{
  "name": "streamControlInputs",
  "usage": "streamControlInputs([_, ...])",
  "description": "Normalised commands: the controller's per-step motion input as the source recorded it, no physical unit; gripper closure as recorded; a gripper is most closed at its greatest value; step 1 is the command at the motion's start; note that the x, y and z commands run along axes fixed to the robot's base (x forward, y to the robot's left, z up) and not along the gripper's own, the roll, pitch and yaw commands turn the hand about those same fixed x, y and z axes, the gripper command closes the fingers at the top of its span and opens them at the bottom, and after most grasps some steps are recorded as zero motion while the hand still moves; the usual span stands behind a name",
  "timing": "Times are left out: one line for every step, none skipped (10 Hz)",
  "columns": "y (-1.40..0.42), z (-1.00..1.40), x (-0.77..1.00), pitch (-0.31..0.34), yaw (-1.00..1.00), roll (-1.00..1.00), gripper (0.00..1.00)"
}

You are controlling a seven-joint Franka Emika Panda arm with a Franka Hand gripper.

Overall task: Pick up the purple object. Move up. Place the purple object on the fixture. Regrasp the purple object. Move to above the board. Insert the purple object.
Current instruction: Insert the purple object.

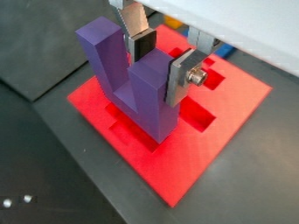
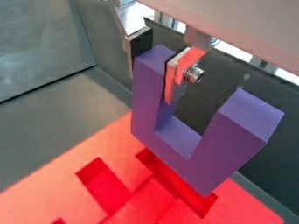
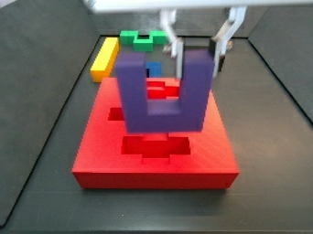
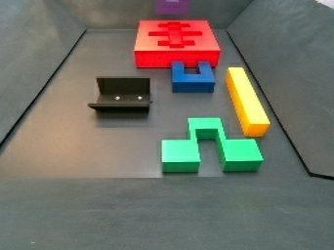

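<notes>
Floor: dark grey, matte, walled in by low dark panels [image 4: 53, 68] on the sides.
Board [image 3: 91, 155]: big red slab with shaped cut-outs, sitting at the far end in a side view [image 4: 146, 44].
Fixture [image 4: 120, 96]: black bracket, on the floor, well apart from the board.
Other bits: blue notched block [image 4: 193, 76] just beside the board, yellow bar [image 4: 247, 100] next to it, green block [image 4: 206, 146] nearer the camera.
Purple object [image 3: 159, 87]: up in the air over the board, prongs pointing up, base down – not touching the red surface.
Gripper [image 3: 202, 41]: above the board, fingers [image 1: 181, 77] clamped on one prong of the purple object – silver plate on each side, other prong free.
</notes>
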Motion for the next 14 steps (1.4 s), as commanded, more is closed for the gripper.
streamControlInputs([-0.25,-0.16,-0.04,-0.229,0.29,0.45,1.00])
streamControlInputs([-0.30,-0.09,0.00,-0.034,0.11,0.39,1.00])
streamControlInputs([-0.21,-0.18,0.05,0.017,0.00,0.41,1.00])
streamControlInputs([-0.15,-0.22,0.00,0.020,0.00,0.47,1.00])
streamControlInputs([0.00,-0.27,0.11,0.080,-0.07,0.31,1.00])
streamControlInputs([0.03,-0.43,0.21,0.076,-0.07,0.09,1.00])
streamControlInputs([0.00,-0.36,0.12,0.063,-0.06,0.06,1.00])
streamControlInputs([0.00,-0.29,0.15,0.060,-0.06,0.00,1.00])
streamControlInputs([0.00,-0.23,0.15,0.043,-0.03,-0.08,1.00])
streamControlInputs([0.00,-0.17,0.17,0.039,-0.04,-0.09,1.00])
streamControlInputs([0.10,-0.17,0.02,0.063,-0.11,-0.05,1.00])
streamControlInputs([0.23,-0.17,0.06,0.097,-0.17,-0.09,1.00])
streamControlInputs([0.26,-0.14,0.10,0.129,-0.21,-0.14,1.00])
streamControlInputs([0.23,-0.16,0.13,0.140,-0.22,-0.14,1.00])
